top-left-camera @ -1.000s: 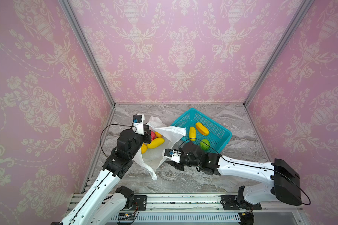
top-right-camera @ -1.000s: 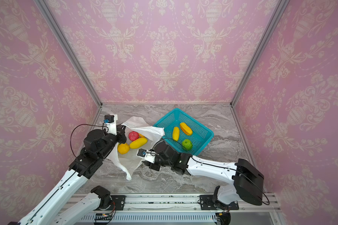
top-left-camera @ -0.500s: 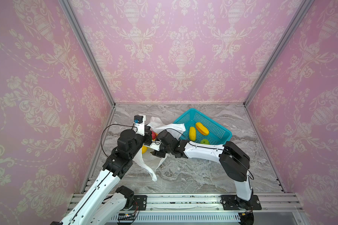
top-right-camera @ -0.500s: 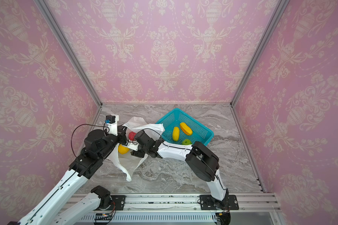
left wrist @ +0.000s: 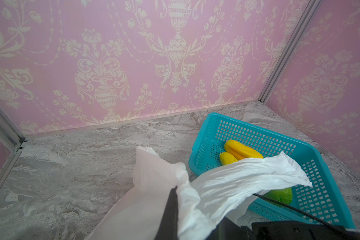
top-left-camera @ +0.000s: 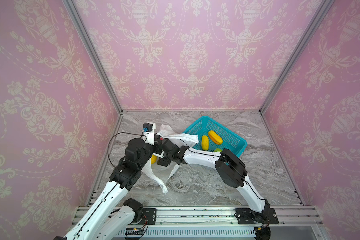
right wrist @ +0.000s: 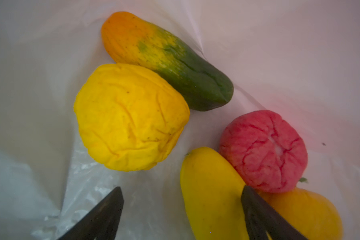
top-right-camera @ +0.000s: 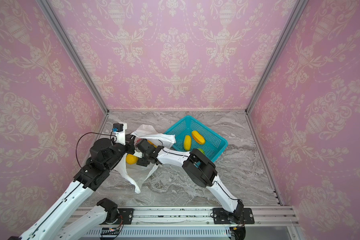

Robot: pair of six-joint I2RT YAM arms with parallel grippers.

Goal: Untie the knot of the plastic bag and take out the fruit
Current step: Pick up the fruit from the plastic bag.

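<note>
While the left hand (top-left-camera: 158, 140) pinches the rim of the plastic bag (top-left-camera: 183, 138) and holds its mouth up off the bench (top-left-camera: 195, 187), the right hand (right wrist: 181, 188) sits inside it, fingers spread wide. Thin, crinkled and translucent white, the bag lies just beside the teal basket (top-left-camera: 235, 135). It holds wrinkled fruit: a round yellow one (right wrist: 131, 116), an orange-green oblong (right wrist: 164, 58), a red one (right wrist: 264, 151) and a yellow oblong (right wrist: 210, 199) between the fingers.

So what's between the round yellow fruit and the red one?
Only a bare strip of white bag, seen in the right wrist view; the long yellow fruit stops just short of it.
</note>
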